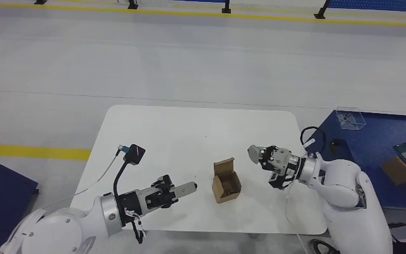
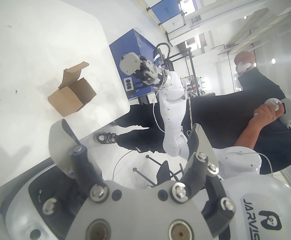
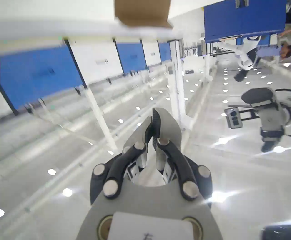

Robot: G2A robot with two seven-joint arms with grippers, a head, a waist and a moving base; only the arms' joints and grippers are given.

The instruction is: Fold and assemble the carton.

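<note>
A small brown carton (image 1: 226, 182) stands on the white table (image 1: 190, 136) near its front edge, with its top open and one flap raised. My left gripper (image 1: 188, 188) is level with the carton on its left, a short gap away, and open with nothing between its fingers (image 2: 197, 136). The left wrist view shows the carton (image 2: 71, 96) ahead of the open jaws. My right gripper (image 1: 255, 154) hangs to the right of the carton and slightly behind it, apart from it. It is shut (image 3: 155, 117) and empty, with the carton (image 3: 142, 11) at that view's edge.
A small black device (image 1: 132, 153) on a cable is mounted on my left arm, above the table's left side. A blue cabinet (image 1: 368, 143) with a clear plastic box (image 1: 350, 119) on it stands just off the table's right edge. The table's back half is bare.
</note>
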